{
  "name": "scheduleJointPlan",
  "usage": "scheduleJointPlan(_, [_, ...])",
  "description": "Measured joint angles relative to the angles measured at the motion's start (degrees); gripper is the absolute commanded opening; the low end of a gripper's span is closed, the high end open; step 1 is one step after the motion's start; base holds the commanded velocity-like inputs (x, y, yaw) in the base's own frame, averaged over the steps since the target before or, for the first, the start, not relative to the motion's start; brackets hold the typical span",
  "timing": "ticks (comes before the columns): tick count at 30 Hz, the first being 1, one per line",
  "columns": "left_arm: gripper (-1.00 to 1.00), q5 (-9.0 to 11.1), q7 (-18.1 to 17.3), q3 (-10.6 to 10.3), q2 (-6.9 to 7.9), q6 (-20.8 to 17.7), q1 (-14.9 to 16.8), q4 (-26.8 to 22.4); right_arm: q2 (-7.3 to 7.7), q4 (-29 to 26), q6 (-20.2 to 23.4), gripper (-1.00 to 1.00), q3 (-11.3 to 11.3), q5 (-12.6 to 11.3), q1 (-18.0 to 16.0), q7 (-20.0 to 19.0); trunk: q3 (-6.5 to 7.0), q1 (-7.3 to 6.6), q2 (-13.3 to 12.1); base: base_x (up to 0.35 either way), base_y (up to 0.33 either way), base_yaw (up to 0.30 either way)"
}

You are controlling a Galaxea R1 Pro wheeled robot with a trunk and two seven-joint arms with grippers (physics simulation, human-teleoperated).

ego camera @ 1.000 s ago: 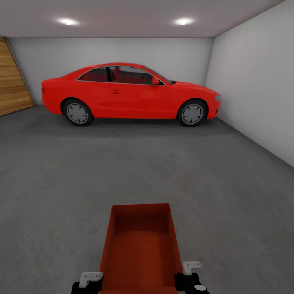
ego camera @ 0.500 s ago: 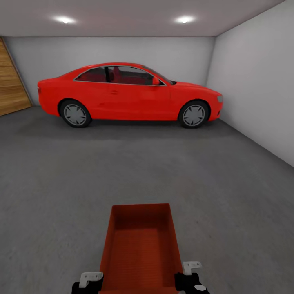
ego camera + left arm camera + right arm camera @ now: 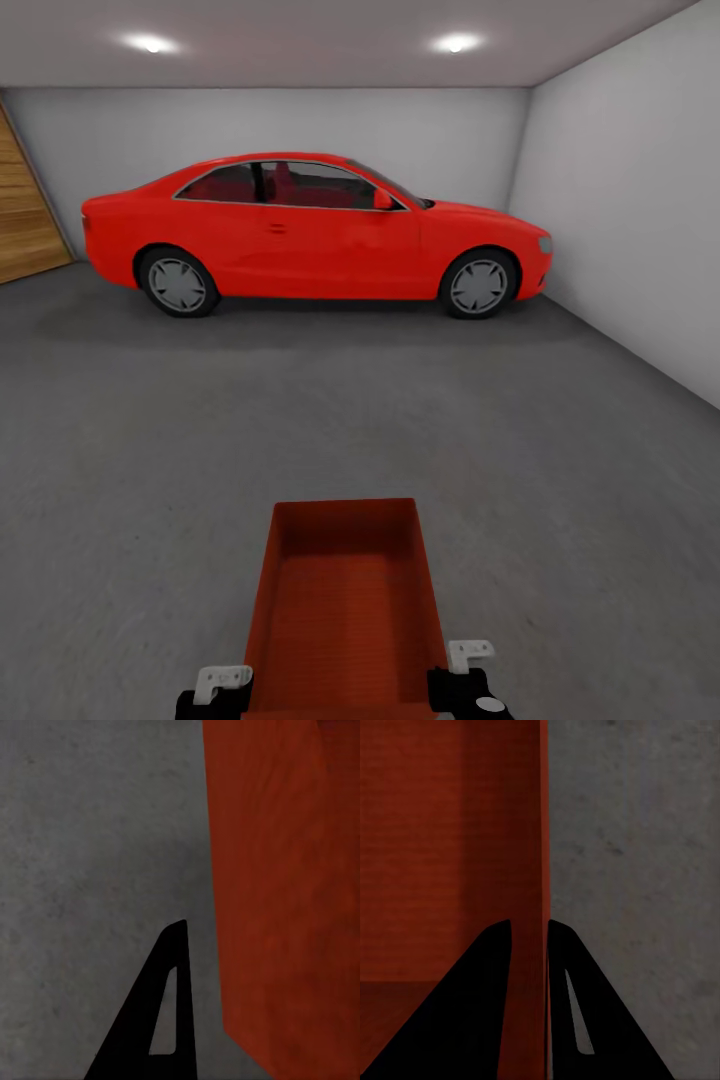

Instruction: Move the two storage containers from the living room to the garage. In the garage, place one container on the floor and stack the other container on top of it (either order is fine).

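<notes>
Carrying one orange-red storage container (image 3: 345, 610) into the garage: the bin is held out low in front of the robot, open top up, empty, above the dark grey concrete floor (image 3: 560, 480) and not yet resting on it. Right gripper (image 3: 529, 937): its two dark fingers stand on either side of the bin's thin side wall, one inside and one outside, closed down to a narrow slot on that wall. Left gripper (image 3: 169, 1005): one dark finger shows beside the bin's outer wall with floor beyond it; the other finger is hidden, so I cannot tell how far it is closed or whether it has a hold. In the head view both grippers sit at the bin's near corners. Surroundings: a red car (image 3: 315, 235) parked side-on along the far grey wall, well apart from the bin, a wooden panel (image 3: 25, 220) at the left edge, and two round ceiling lights. Progress, as judged: transport of this container to the garage is done; setting it down on open floor remains. Whether a second bin is yet in the room cannot be told, so the stacking step appears outstanding.
</notes>
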State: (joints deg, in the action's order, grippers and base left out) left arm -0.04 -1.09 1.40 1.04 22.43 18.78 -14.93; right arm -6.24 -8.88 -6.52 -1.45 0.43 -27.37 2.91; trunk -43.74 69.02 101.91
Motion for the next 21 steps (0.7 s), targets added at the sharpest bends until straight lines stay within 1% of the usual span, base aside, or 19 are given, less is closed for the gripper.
scheduleJointPlan(15, [-1.00, 0.0, 0.0, 0.0, 0.00, 0.0, 0.0, 0.0, 0.00, 0.0, 0.0, -1.00, 0.0, 0.0, 0.0, 0.0, 0.00, 0.00, 0.0, 0.344, 0.000, -0.003])
scheduleJointPlan(18, [-1.00, 0.0, 0.0, 0.0, 0.00, 0.0, 0.0, 0.0, 0.00, 0.0, 0.0, -1.00, 0.0, 0.0, 0.0, 0.0, 0.00, 0.01, 0.0, 0.211, 0.000, -0.102])
scheduleJointPlan(21, [-1.00, 0.0, 0.0, 0.0, 0.00, 0.1, 0.0, 0.0, 0.00, 0.0, 0.0, -1.00, 0.0, 0.0, 0.0, 0.0, 0.00, 0.03, 0.0, 0.070, 0.000, -0.207])
